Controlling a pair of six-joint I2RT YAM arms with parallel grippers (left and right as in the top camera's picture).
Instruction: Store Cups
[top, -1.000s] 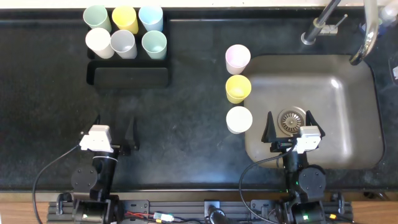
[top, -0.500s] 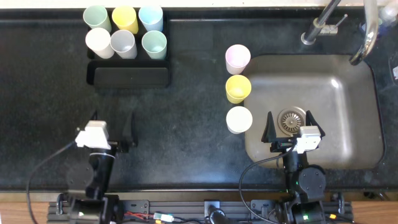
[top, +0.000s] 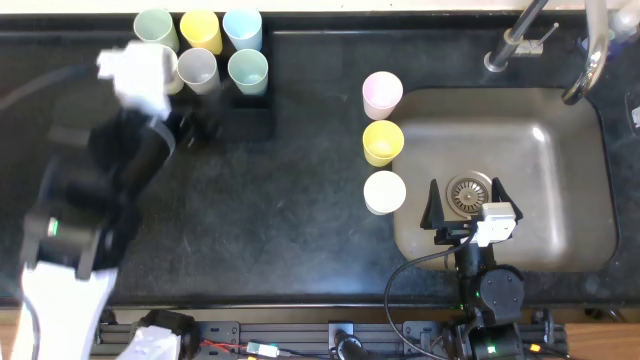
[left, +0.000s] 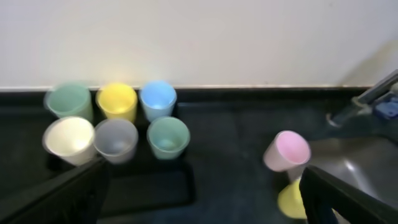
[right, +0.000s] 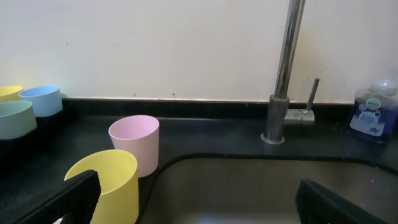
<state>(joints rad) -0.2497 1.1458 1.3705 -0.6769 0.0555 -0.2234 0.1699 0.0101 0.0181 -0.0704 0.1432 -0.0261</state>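
Plainly open at the left gripper: fingers spread wide, nothing between. Ahead of those fingers, six cups upright in a black rack. In the far row, pale green cup, racked yellow cup, blue cup. In the near row, racked white cup, grey cup, teal cup. Off toward the right finger's side, a pink cup and, nearer, a loose yellow cup, both on the dark counter beside the sink.

Likewise open at the right gripper: fingers wide apart, empty, over the sink basin. Just ahead of its left finger, the loose yellow cup, with the pink cup close behind. Near that same finger, outside the basin's rim, a loose white cup. Farther ahead, between the two fingers, a faucet upright at the back edge.
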